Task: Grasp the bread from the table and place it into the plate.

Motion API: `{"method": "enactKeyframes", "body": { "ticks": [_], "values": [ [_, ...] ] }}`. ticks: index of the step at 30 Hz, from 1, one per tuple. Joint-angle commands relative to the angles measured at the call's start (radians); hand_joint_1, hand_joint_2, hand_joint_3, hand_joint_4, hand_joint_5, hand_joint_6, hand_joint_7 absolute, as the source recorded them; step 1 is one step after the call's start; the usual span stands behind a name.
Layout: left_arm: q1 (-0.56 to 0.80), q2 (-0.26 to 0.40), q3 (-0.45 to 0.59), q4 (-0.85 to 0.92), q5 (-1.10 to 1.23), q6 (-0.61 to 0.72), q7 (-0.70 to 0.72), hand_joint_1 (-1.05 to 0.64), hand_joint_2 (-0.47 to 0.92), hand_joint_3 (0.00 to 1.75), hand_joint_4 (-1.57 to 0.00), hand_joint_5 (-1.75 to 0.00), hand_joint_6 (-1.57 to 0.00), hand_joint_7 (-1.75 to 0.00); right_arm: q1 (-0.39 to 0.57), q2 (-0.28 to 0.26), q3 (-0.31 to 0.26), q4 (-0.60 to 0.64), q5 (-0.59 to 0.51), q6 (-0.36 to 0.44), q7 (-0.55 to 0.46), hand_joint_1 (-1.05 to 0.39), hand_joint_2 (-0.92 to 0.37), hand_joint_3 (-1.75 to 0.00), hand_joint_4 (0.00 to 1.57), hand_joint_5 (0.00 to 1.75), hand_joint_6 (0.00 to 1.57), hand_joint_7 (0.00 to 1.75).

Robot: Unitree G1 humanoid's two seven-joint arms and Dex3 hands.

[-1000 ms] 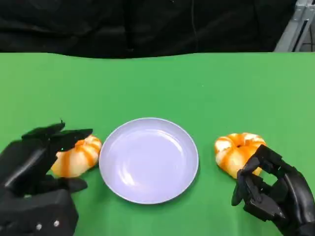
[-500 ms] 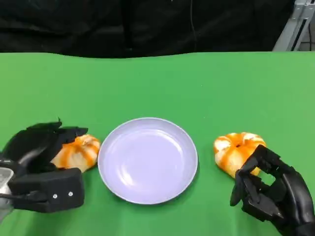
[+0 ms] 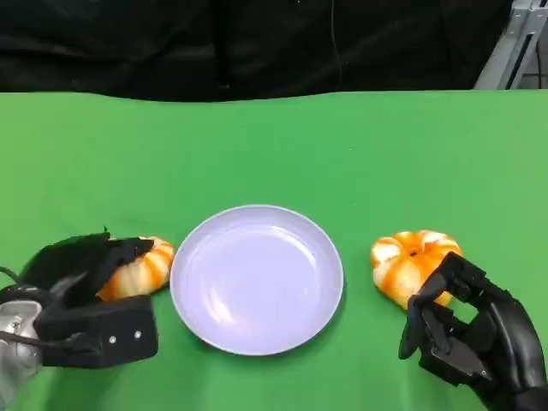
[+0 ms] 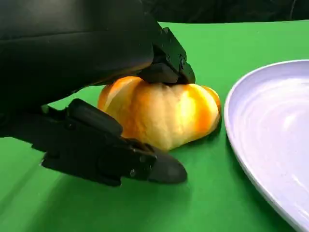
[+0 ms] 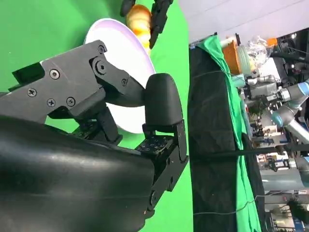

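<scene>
A white plate lies mid-table. To its left an orange-streaked bread rests on the green cloth, seen up close as the bread. My left hand straddles it: the upper fingers lie on its top and the thumb sits low beside it near the cloth. A second bread lies right of the plate. My right hand rests just in front of that one, fingers half bent, holding nothing. The right wrist view shows the plate and the left bread beyond.
Green cloth covers the table up to a black backdrop. A metal frame stands at the far right corner. The right wrist view shows lab clutter beyond the table's edge.
My left hand has dropped lower and settled over the left bread, covering more of it. The bread, the plate and my right hand have stayed put.
</scene>
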Motion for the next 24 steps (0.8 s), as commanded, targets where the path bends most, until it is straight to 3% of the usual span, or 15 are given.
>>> {"method": "enactKeyframes", "body": {
  "ticks": [1,2,3,4,5,7,10,12,14,24],
  "values": [
    [0.037,-0.022,0.029,0.015,-0.068,0.002,0.051,-0.03,0.92,0.28,-0.99,-0.18,-1.00,-0.14,0.006,-0.010,-0.005,-0.015,0.011,0.008,-0.002,-0.14,-0.70,-0.95,0.80,1.75,0.60,1.69],
    [0.041,-0.022,0.036,0.013,-0.081,-0.011,0.070,0.00,0.92,0.30,-1.08,-0.22,-1.08,-0.16,0.007,-0.009,-0.005,-0.017,0.011,0.011,-0.004,-0.14,-0.70,-0.95,0.80,1.75,0.60,1.69],
    [0.042,-0.018,0.040,0.005,-0.092,-0.021,0.084,0.01,0.92,0.37,-0.93,-0.88,-1.08,-0.47,0.007,-0.009,-0.005,-0.018,0.011,0.011,-0.004,-0.14,-0.70,-0.95,0.81,1.75,0.61,1.69],
    [0.043,-0.016,0.043,-0.001,-0.098,-0.027,0.093,0.02,0.92,0.41,-0.82,-1.30,-0.84,-1.06,0.007,-0.009,-0.005,-0.019,0.010,0.012,-0.005,-0.14,-0.70,-0.95,0.81,1.75,0.61,1.69],
    [0.041,-0.010,0.048,-0.010,-0.102,-0.030,0.103,0.03,0.91,0.43,-0.74,-1.56,-0.65,-1.47,0.006,-0.010,-0.006,-0.018,0.010,0.012,-0.003,-0.13,-0.70,-0.95,0.81,1.75,0.61,1.69],
    [0.037,0.000,0.056,-0.032,-0.108,-0.026,0.121,0.05,0.89,0.42,-0.67,-1.70,-0.52,-1.67,0.003,-0.012,-0.006,-0.012,0.011,0.007,0.002,-0.13,-0.70,-0.95,0.81,1.75,0.61,1.68],
    [0.038,0.014,0.075,-0.074,-0.123,-0.020,0.126,0.04,0.86,0.44,-0.70,-1.74,-0.52,-1.74,0.003,-0.013,-0.007,-0.011,0.009,0.006,0.002,-0.13,-0.70,-0.95,0.81,1.75,0.61,1.68],
    [0.044,0.019,0.097,-0.109,-0.150,-0.025,0.109,0.01,0.80,0.63,-0.72,-1.75,-0.53,-1.74,0.004,-0.015,-0.010,-0.007,0.011,0.004,0.006,-0.14,-0.70,-0.95,0.81,1.75,0.61,1.68],
    [0.052,0.029,0.117,-0.157,-0.169,-0.032,0.097,0.00,0.78,0.69,-0.72,-1.75,-0.55,-1.73,0.004,-0.015,-0.013,0.000,0.015,0.000,0.009,-0.14,-0.70,-0.95,0.81,1.75,0.62,1.68],
    [0.111,0.029,0.141,-0.446,-0.200,0.018,-0.010,0.04,0.69,0.72,-0.66,-1.74,-0.65,-1.59,0.005,-0.012,-0.014,-0.009,0.009,0.004,0.007,-0.13,-0.70,-0.96,0.81,1.75,0.61,1.68]
  ]
}}
